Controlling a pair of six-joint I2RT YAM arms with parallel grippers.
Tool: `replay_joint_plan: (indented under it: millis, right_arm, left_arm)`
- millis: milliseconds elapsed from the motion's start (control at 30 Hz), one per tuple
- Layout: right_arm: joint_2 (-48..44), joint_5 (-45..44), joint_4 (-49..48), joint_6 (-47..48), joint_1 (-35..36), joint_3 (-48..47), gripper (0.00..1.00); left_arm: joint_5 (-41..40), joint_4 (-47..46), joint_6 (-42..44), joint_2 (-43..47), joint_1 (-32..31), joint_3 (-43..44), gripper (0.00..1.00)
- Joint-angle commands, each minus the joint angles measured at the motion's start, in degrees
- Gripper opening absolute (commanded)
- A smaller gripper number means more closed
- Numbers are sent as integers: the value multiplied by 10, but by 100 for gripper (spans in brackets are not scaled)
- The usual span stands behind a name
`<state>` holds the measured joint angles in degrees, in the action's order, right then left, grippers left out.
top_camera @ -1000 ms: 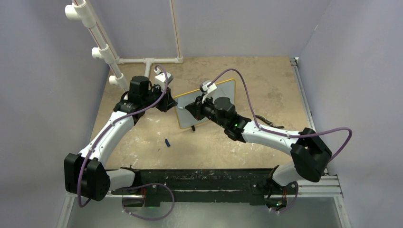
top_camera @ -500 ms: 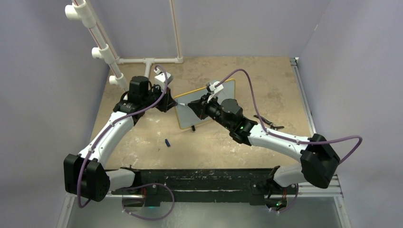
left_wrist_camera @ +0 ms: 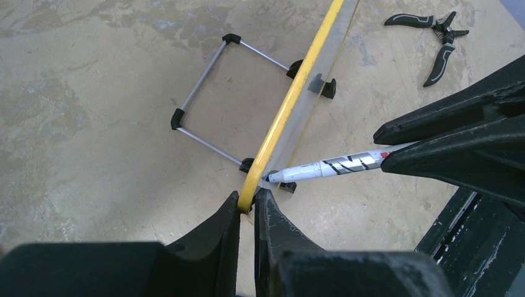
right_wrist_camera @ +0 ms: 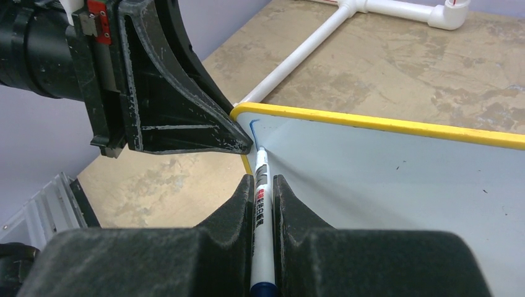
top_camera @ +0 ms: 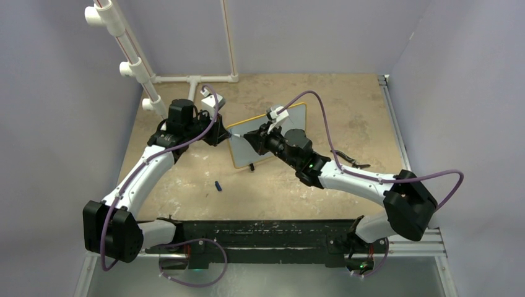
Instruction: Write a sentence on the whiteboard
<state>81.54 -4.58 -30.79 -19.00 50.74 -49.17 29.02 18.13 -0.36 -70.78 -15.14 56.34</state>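
Over the last second our right gripper (right_wrist_camera: 260, 180), clamped tight on the marker (right_wrist_camera: 262, 201), has slid the tip toward the top left corner of the whiteboard (right_wrist_camera: 384, 179), which stands at the centre of the overhead view. There a first blue stroke (right_wrist_camera: 252, 130) starts the sentence. Our left gripper (left_wrist_camera: 247, 207) pinches the whiteboard's edge. We see no containers.

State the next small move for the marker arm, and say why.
Probably draw the marker tip onward across the whiteboard to continue the first letter: only one short blue stroke sits by the corner, the tip touches there, and the left fingers pinch its edge steady.
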Motion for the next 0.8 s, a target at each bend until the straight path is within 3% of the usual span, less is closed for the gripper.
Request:
replay_joint_plan:
  millis: [0,767]
  right_arm:
    - [5,-14,-29,1,3,-17,0]
    - [-21,-90,-10,-10,3,5,0]
  left_arm:
    - [-5,-21,17,17,2,-2,0]
    - [-5,-20,17,19,2,-2,0]
